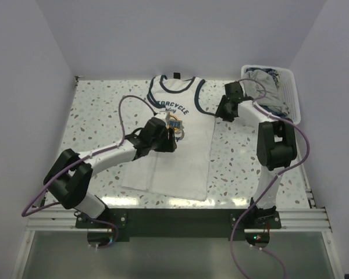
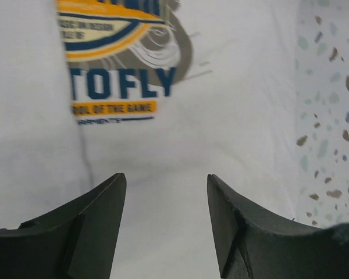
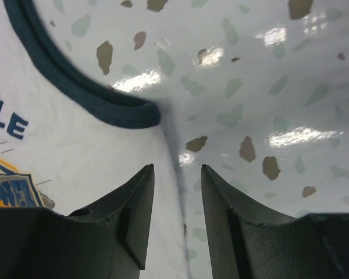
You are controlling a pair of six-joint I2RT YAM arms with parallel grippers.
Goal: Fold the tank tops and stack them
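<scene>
Centre of the speckled counter (image 1: 93, 110), the white cloth tank top with navy trim (image 1: 180, 168) lies flat, neck far. Left jaws hang wide over its blue-yellow chest print (image 2: 113, 87), empty. Right jaws stand narrowly parted at the right armhole, empty. The plain grey tank top (image 1: 266, 87) sits crumpled in the white slatted plastic basket (image 1: 295, 102), far right.

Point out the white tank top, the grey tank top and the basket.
white tank top (image 1: 180, 174): top external view, plain lower front.
grey tank top (image 1: 273, 90): top external view, bunched cloth in basket.
basket (image 1: 294, 96): top external view, right slatted wall.
</scene>
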